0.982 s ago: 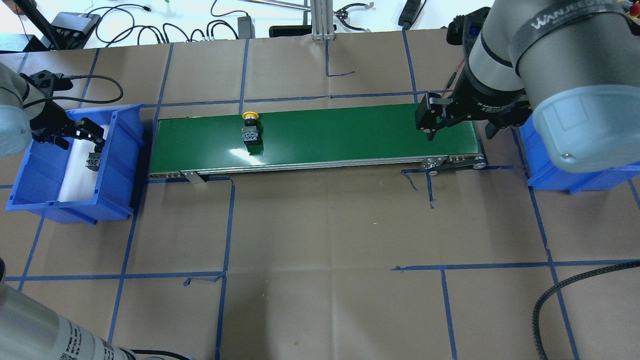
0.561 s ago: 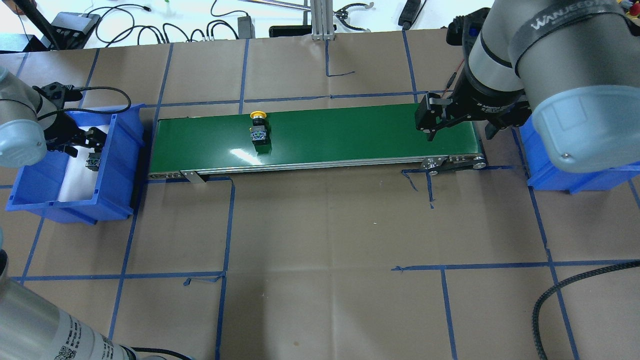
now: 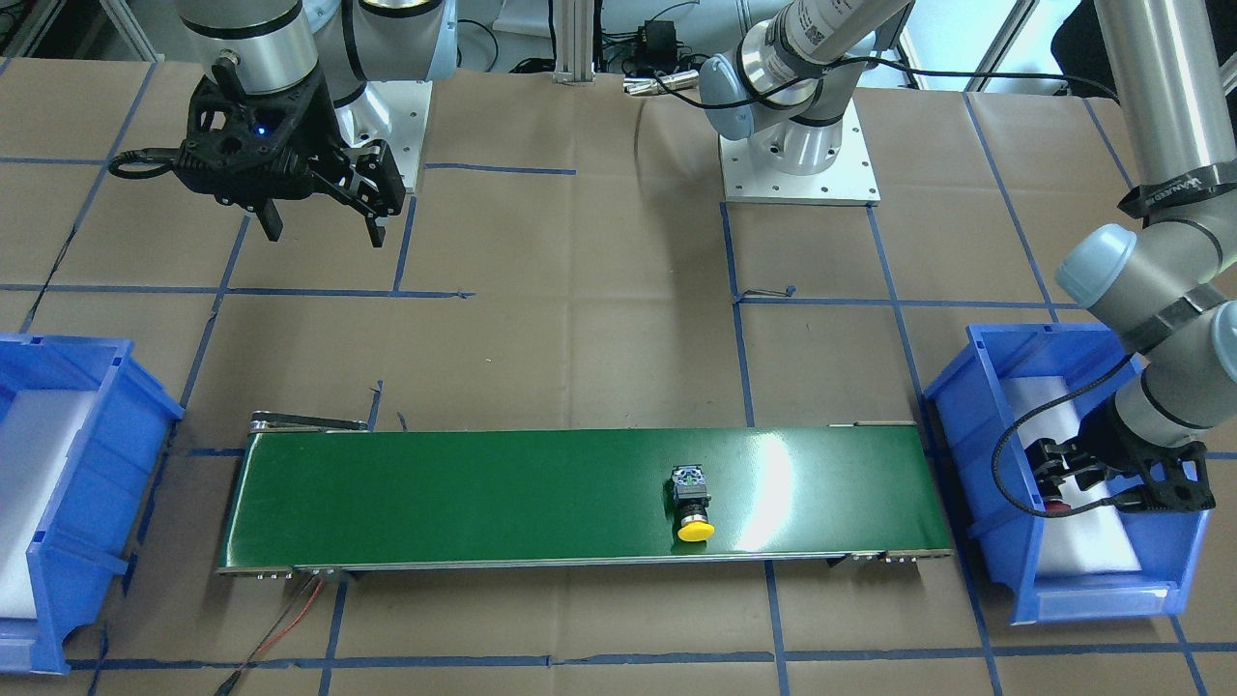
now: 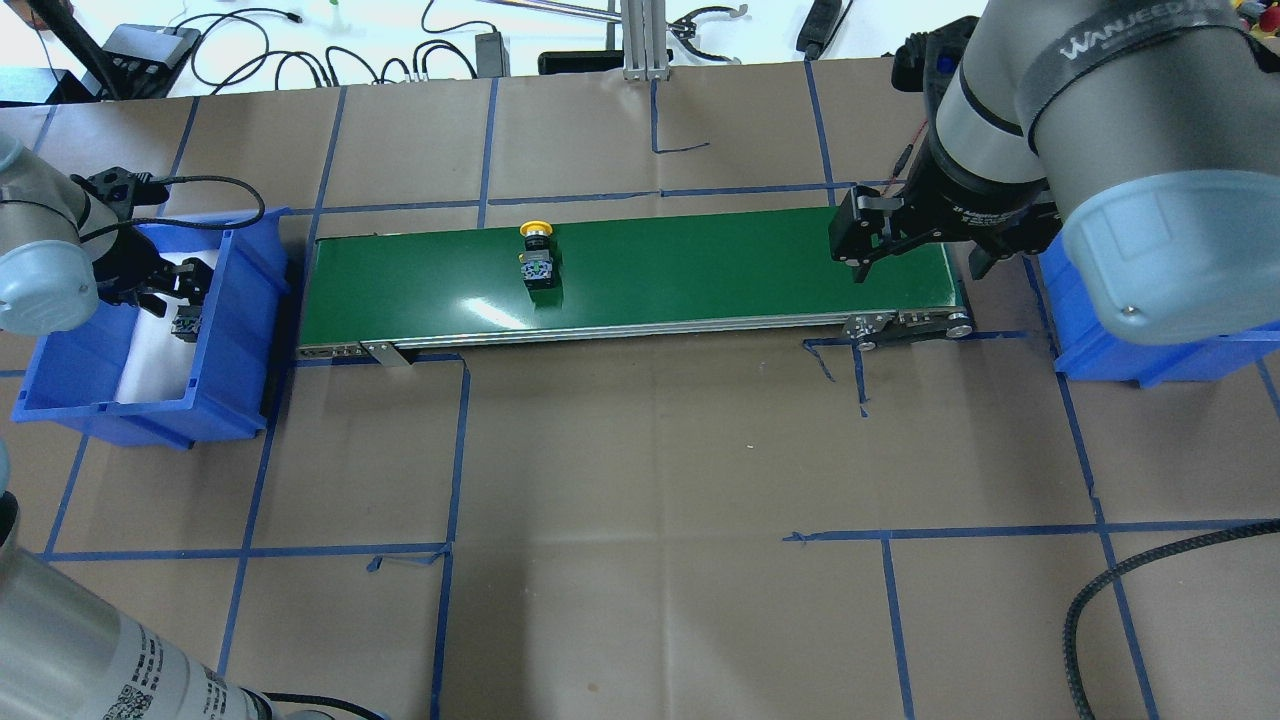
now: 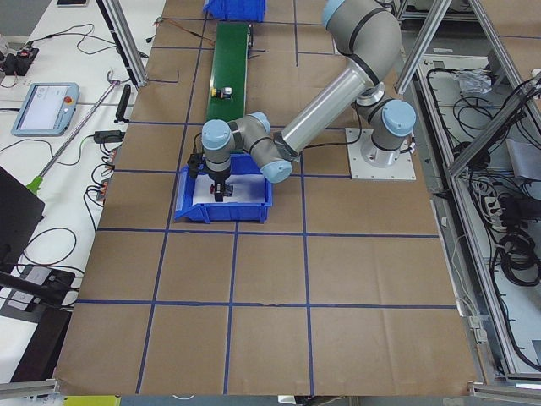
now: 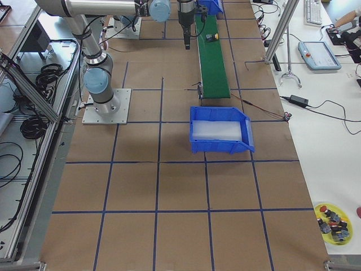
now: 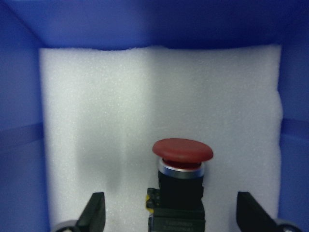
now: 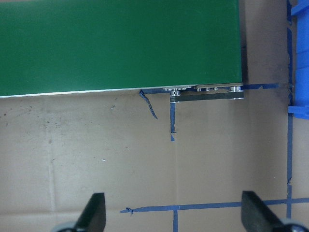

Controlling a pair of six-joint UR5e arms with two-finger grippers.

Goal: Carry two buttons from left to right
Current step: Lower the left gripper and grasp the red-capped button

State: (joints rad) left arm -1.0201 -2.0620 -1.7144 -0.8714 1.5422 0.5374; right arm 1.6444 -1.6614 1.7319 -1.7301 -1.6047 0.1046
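The yellow-capped button [image 4: 537, 262] lies on its side on the green conveyor belt [image 4: 700, 270], left of the middle; it also shows in the front view [image 3: 693, 503]. The red-capped button [image 7: 182, 179] lies on white foam in the left blue bin [image 4: 235, 300]. My left gripper [image 4: 183, 288] is down in that bin, open, with its fingers [image 7: 95, 212] on either side of the red button and apart from it. My right gripper [image 4: 864, 246] is open and empty, hanging above the brown paper beside the belt.
A second blue bin [image 3: 68, 454] with white foam stands past the belt's right end, partly under my right arm. Cables lie along the table's far edge [image 4: 300, 60]. Blue tape lines cross the brown paper [image 4: 650, 450].
The yellow button has travelled to the right along the belt. My left gripper has shifted and settled lower in the bin over the red button. The right arm has not moved.
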